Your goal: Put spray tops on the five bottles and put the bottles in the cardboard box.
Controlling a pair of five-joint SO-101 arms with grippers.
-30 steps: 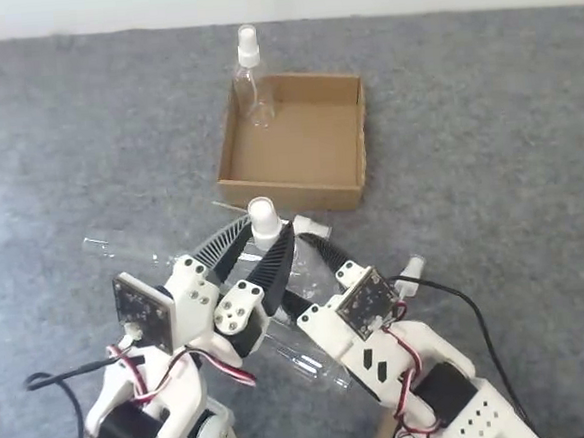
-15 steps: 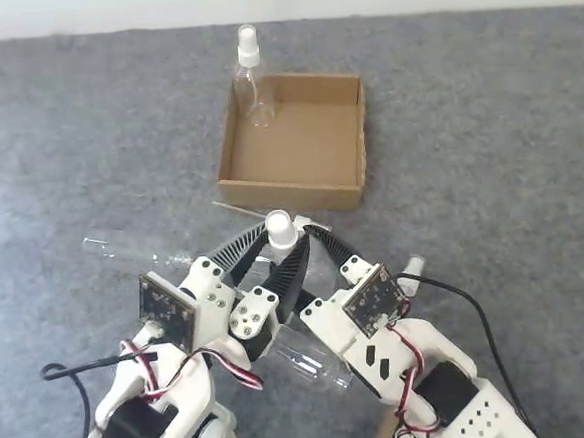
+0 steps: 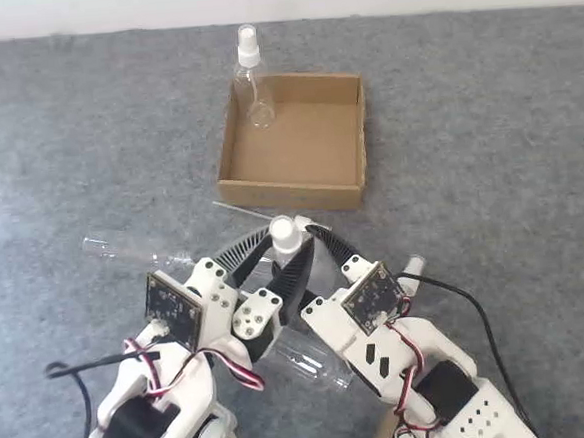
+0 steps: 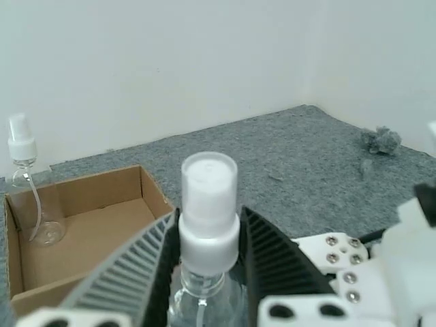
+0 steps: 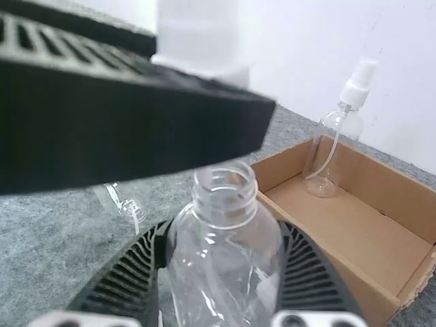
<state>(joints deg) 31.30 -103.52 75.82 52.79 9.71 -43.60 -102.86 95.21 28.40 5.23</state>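
My left pincer [image 4: 208,228] is closed on a white spray top [image 4: 208,197], with the ribbed fingers pressed to either side of its collar. My right pincer [image 5: 223,272] is closed round the body of a clear bottle [image 5: 225,225] and holds it upright. The top hangs right over the bottle's open neck, with a gap between collar and rim, so I judge it not yet seated. A thin line inside the bottle looks like the top's tube, already down the neck.

Beyond us on the grey worktop [image 3: 487,145] sits the cardboard box [image 3: 295,189]. One finished bottle [image 3: 251,81] stands in its far left corner. An uncapped bottle [image 3: 124,249] lies on the worktop to my left, well apart from the box, and another one [image 3: 317,363] lies between my two arms.

I expect the bottle to be light, thin-walled and slick. If I squeeze hard it will likely dent or squirt out of my grip, so I should hold it low on the shoulder with moderate pressure. The top is small and hard. The collar is the place to grip it, since the head would tip or press in. The tube is soft, so any sideways drift may bend it against the rim. I should bring the top straight down with the neck centred.
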